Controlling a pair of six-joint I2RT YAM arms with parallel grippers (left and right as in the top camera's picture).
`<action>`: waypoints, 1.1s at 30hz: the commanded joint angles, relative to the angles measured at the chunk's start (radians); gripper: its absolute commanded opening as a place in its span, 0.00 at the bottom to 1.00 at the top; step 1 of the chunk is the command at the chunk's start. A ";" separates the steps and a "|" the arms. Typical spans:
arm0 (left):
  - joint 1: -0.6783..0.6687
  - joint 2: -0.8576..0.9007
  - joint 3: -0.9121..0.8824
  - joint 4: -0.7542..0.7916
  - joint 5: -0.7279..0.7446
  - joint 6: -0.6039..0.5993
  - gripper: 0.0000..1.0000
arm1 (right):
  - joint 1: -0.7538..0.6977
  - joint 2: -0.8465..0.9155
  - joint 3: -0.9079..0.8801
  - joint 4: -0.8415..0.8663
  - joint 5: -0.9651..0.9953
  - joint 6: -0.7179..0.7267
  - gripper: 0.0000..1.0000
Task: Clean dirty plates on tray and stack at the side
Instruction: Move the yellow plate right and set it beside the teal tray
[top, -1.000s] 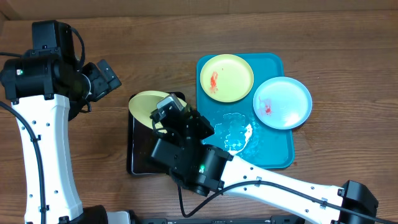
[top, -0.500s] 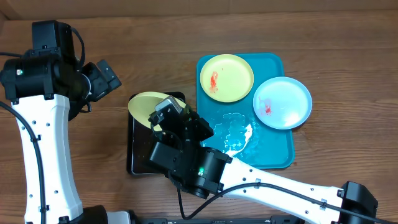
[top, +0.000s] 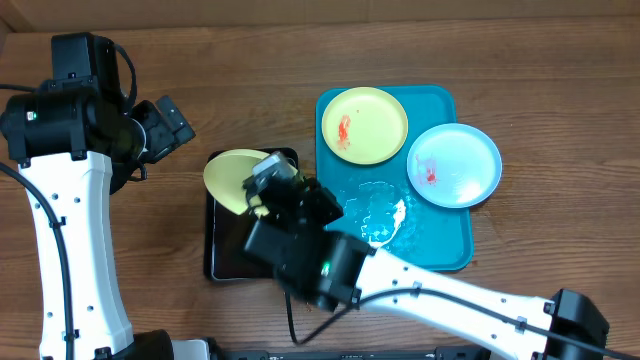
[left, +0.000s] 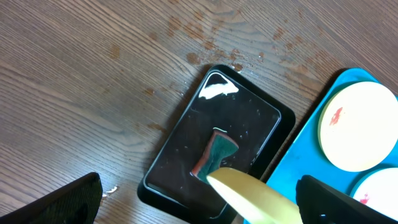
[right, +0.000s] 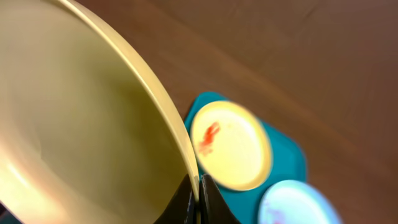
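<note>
While the right gripper (right: 198, 194) clamps the rim of one pale-yellow plate (top: 228, 172), tilted over the black tray (top: 215, 255), the left gripper (left: 198, 200) hangs above, fingers wide apart, empty. Yellow-green plate (top: 365, 125) lies flat in the turquoise tray (top: 445, 245), smeared red. Light-blue plate (top: 455, 165) overhangs the tray's right lip.

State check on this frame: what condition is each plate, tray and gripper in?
held plate: tilted over the black tray, gripped at rim.
yellow-green plate: flat on turquoise tray, red smear.
light-blue plate: red smear, overhangs tray's right edge.
turquoise tray: puddle in middle.
black tray: glossy, dark block inside.
left gripper: open, empty.
right gripper: shut on held plate.
</note>
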 joint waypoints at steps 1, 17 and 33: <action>0.005 0.007 0.011 0.000 0.003 0.019 1.00 | -0.147 -0.009 0.033 -0.010 -0.265 0.163 0.04; 0.005 0.007 0.011 -0.001 0.003 0.019 1.00 | -1.411 -0.027 0.216 -0.344 -1.133 0.240 0.04; 0.005 0.007 0.011 -0.001 0.003 0.019 1.00 | -1.804 0.183 -0.164 -0.252 -0.932 0.237 0.04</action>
